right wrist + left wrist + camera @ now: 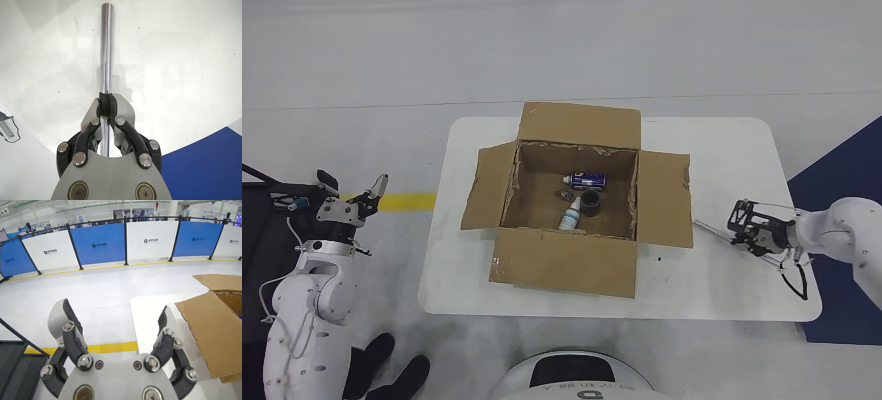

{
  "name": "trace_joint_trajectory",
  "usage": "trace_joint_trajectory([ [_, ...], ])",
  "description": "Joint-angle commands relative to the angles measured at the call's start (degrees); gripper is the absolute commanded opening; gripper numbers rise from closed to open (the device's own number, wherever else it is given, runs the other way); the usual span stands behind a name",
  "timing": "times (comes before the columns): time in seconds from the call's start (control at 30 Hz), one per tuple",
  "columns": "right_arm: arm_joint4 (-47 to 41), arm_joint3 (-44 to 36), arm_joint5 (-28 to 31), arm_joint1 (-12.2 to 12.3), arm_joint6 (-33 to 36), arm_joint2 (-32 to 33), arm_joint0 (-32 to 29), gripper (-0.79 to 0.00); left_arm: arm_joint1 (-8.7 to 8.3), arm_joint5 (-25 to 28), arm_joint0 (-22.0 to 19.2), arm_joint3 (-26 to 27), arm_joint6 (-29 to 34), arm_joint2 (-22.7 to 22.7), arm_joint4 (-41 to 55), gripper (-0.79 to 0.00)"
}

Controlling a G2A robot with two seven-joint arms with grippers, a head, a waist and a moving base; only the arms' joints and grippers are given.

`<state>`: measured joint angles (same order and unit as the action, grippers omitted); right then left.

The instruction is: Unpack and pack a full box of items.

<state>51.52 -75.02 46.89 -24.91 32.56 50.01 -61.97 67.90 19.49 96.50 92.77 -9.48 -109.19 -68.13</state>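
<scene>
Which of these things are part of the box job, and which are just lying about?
Part of the job: cardboard box, with white bottle, blue container and black cylinder inside; metal rod in the right pincer.
Just lying about: fence panels, yellow floor line.

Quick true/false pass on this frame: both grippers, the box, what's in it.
1. The right gripper is shut on a metal rod. True.
2. The left gripper is shut. False: its jaws stand wide open, holding nothing.
3. The cardboard box has its flaps closed. False: all four flaps are folded outward.
4. A white bottle lies inside the box. True.
</scene>
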Motion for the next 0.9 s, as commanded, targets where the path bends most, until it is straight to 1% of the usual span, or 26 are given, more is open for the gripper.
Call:
trace_joint_trajectory([
  [0.0,-0.68,-0.28,-0.71,-0.23,1.23,-0.04,0.16,-0.733,0.0,0.0,0.0,0.0,0.0,0.0,0.0,0.0],
  [0.07,-1.11,-0.48,-1.25,-0.48,2.39,-0.06,0.36,-0.696,0.0,0.0,0.0,0.0,0.0,0.0,0.0,0.0],
  [0.1,-1.27,-0.55,-1.57,-0.6,2.9,-0.08,0.44,-0.69,0.0,0.0,0.0,0.0,0.0,0.0,0.0,0.0],
  [0.17,-1.51,-0.67,-2.07,-0.83,3.74,-0.12,0.55,-0.622,0.0,0.0,0.0,0.0,0.0,0.0,0.0,0.0],
  [0.23,-1.67,-0.61,-2.19,-1.03,4.29,-0.1,0.67,-0.6,0.0,0.0,0.0,0.0,0.0,0.0,0.0,0.0],
  [0.67,-2.0,-0.15,-2.71,-2.76,7.09,-0.82,1.92,-0.603,0.0,0.0,0.0,0.0,0.0,0.0,0.0,0.0],
  [0.8,-1.56,-0.09,-3.45,-3.4,8.01,-1.4,2.17,-0.637,0.0,0.0,0.0,0.0,0.0,0.0,0.0,0.0],
  [0.87,-1.42,0.09,-3.73,-3.68,8.2,-1.57,2.25,-0.637,0.0,0.0,0.0,0.0,0.0,0.0,0.0,0.0],
])
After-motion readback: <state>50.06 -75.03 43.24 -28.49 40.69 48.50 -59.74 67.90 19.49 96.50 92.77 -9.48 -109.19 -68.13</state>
